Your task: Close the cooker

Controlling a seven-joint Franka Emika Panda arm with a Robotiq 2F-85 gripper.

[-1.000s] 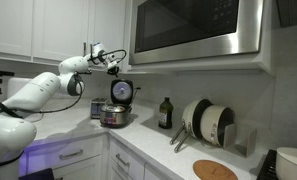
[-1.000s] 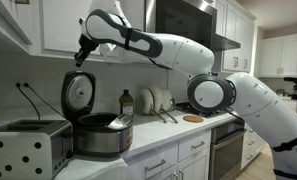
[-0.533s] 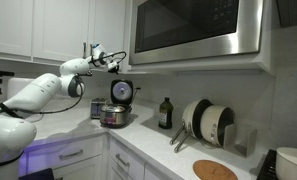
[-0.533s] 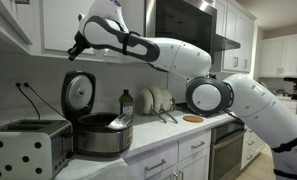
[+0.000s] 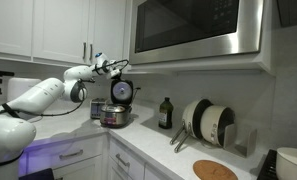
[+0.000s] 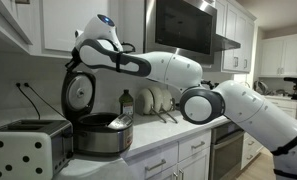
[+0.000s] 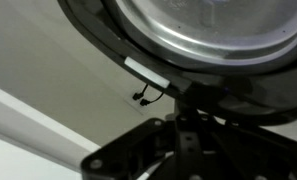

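The cooker (image 5: 114,116) stands on the counter, a small round steel pot that also shows in the other exterior view (image 6: 100,135). Its hinged lid (image 6: 78,95) stands upright and open, with a dark rim and pale inner face. It also shows in an exterior view (image 5: 120,90). My gripper (image 6: 73,66) is at the lid's top edge, on its back side; it also shows in an exterior view (image 5: 121,69). The wrist view shows the lid's rim and shiny face (image 7: 188,30) close above the dark fingers (image 7: 183,150). The fingers are shut.
A boxy silver toaster (image 6: 23,148) sits beside the cooker. A dark bottle (image 5: 166,112) and a rack of pans (image 5: 208,122) stand further along the counter. A microwave (image 5: 193,30) and upper cabinets (image 5: 38,30) hang close overhead. A wall socket (image 7: 143,95) is behind the lid.
My gripper has come down from in front of the cabinets to the top edge of the open lid. The lid has not visibly moved.
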